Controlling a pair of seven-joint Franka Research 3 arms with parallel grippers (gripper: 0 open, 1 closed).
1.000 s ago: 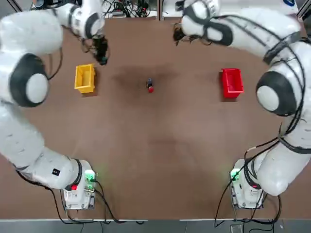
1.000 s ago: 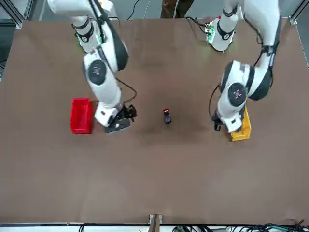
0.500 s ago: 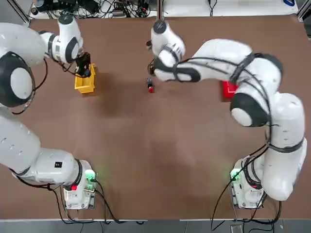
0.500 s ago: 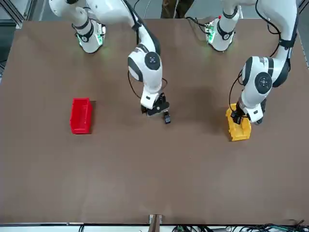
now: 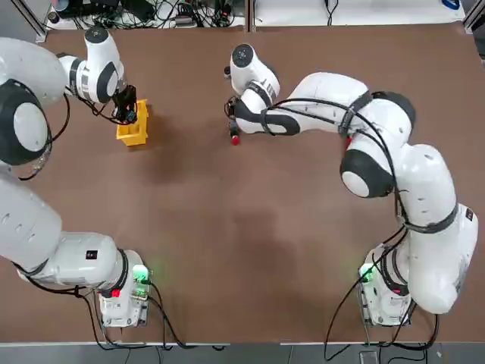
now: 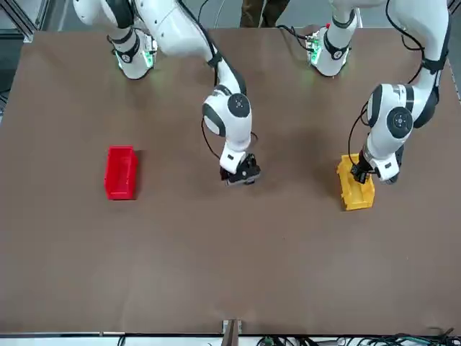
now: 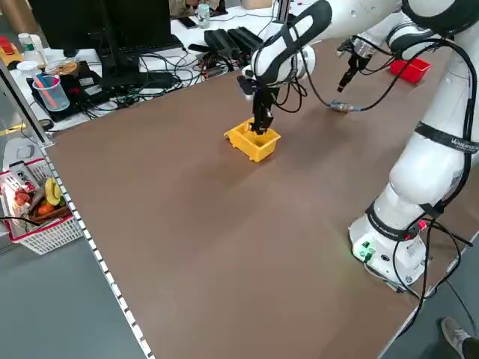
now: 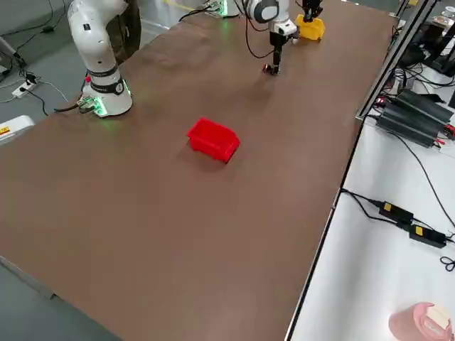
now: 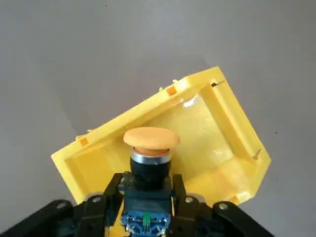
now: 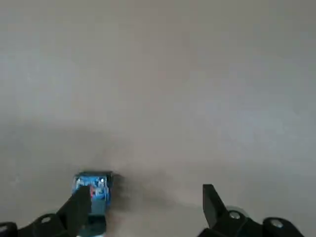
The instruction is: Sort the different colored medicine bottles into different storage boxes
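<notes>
Left claw (image 9: 148,217) grips orange-capped bottle (image 9: 149,153) over yellow bin (image 5: 132,125) upper left in top view; right claw (image 10: 143,207) open beside red-capped bottle (image 5: 235,138) on surface (image 5: 242,227) upper center.

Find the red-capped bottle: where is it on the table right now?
In the top view the red-capped bottle lies mid-table, toward the far side, just below the right gripper, between the yellow bin and the arm-hidden red bin.
</notes>
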